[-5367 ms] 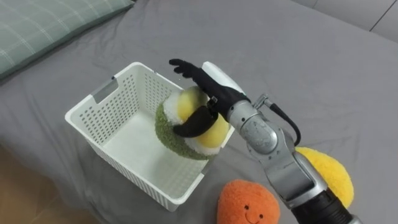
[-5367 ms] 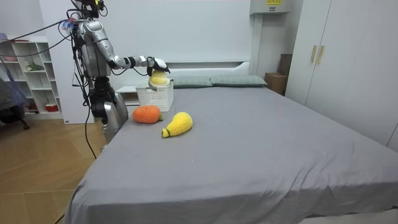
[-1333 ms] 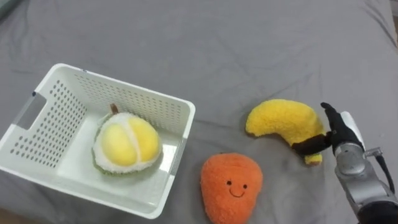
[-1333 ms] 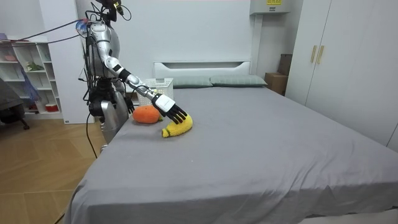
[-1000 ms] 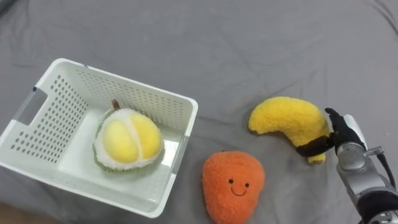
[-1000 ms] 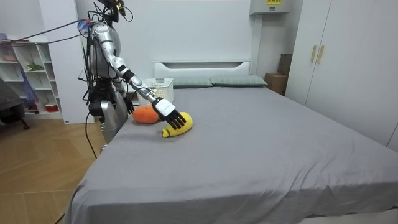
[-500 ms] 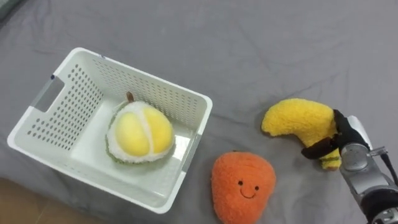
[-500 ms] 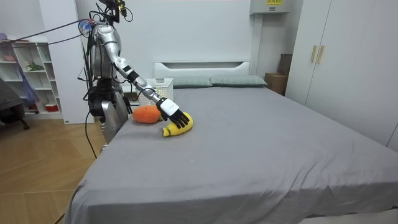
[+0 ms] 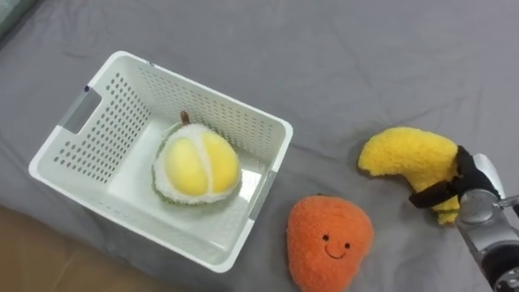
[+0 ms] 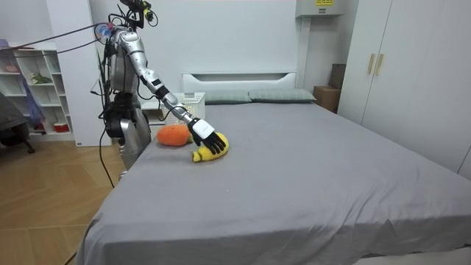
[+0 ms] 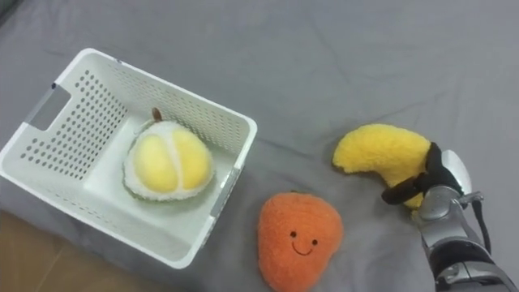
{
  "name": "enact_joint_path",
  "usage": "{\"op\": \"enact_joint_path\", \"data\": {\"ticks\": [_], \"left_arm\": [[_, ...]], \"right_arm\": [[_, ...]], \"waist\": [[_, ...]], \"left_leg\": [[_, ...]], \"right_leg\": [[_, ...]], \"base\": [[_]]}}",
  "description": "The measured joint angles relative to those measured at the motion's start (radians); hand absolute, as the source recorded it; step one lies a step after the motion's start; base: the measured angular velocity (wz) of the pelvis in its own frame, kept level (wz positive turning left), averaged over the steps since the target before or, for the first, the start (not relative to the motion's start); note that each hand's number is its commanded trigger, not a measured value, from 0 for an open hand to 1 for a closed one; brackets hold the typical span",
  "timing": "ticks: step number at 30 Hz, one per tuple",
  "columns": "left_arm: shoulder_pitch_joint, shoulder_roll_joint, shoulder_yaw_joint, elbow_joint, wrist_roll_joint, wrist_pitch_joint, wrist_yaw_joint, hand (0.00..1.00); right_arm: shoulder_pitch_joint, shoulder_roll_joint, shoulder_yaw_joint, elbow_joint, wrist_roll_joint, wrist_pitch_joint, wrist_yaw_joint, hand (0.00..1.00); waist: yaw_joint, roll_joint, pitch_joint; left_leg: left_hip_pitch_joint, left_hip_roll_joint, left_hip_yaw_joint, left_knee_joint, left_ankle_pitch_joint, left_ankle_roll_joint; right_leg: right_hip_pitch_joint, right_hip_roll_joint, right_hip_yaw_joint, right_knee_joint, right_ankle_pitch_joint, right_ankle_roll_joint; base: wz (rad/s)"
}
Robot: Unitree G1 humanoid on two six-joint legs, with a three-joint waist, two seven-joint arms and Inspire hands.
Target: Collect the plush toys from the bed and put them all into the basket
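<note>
Left eye view, from the toy outward: yellow banana plush [image 9: 403, 156] lying on the grey bed [image 9: 365, 57], well to the right of the white basket [image 9: 109, 134], not yet lifted. Straddled at its lower end by the open right hand [image 9: 474, 180], with the dark thumb curled across the front of the plush and the fingers round the far side, partly hidden.

Nearer the bed's edge and between banana and basket, an orange plush with a smiling face [image 9: 330, 242], apart from the hand and just off the basket's corner. Inside the basket, a durian plush [image 9: 199, 168] resting on the floor of it, cut side up.

Seen from the room: standing at the side of the bed near the headboard end, right arm stretched down and out over the mattress to the banana.

Step in hand, by the look of it: securing the second toy, with one collected and two left on the sheet. Next move calls for a firm squeeze on the soft end, a lift clear of the sheet, then a carry leftward over the orange plush and the basket's rim before letting go. Risk of the plush drooping or slipping, once held by one end.
</note>
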Motion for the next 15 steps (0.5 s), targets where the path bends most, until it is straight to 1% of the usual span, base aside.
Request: {"op": "enact_joint_path", "data": {"ticks": [4, 8, 10, 15], "left_arm": [[0.006, 0.000, -0.002, 0.029, 0.000, -0.004, 0.002, 0.00], [0.023, 0.000, -0.003, 0.029, 0.001, -0.003, 0.002, 0.00], [0.024, 0.000, -0.002, 0.032, 0.001, -0.004, 0.002, 0.00], [0.024, 0.000, -0.003, 0.028, 0.000, -0.006, 0.003, 0.00]], "right_arm": [[-0.008, -0.009, 0.000, 0.008, 0.017, -0.002, -0.017, 1.00], [-0.008, -0.010, 0.002, 0.012, 0.021, -0.004, -0.017, 1.00], [-0.008, -0.010, 0.004, 0.018, 0.028, -0.006, -0.016, 1.00], [-0.008, -0.010, 0.027, 0.021, 0.062, -0.016, -0.015, 1.00]], "waist": [[0.007, 0.001, 0.0002], [0.010, 0.008, 0.0011], [0.018, 0.012, 0.0005], [0.025, 0.013, 0.0006]], "left_leg": [[0.001, 0.000, -0.007, 0.004, 0.001, -0.002], [0.000, 0.000, -0.008, 0.005, 0.003, -0.003], [0.000, 0.000, -0.008, 0.004, 0.004, -0.003], [0.000, 0.000, -0.012, 0.004, 0.004, -0.004]], "right_leg": [[0.007, 0.001, -0.005, -0.001, 0.000, 0.000], [0.007, 0.001, -0.006, -0.001, 0.000, 0.000], [0.007, 0.001, -0.010, 0.000, 0.000, 0.000], [0.009, 0.001, -0.017, 0.000, 0.000, -0.001]], "base": [[0.06], [0.00], [0.00], [0.03]]}}
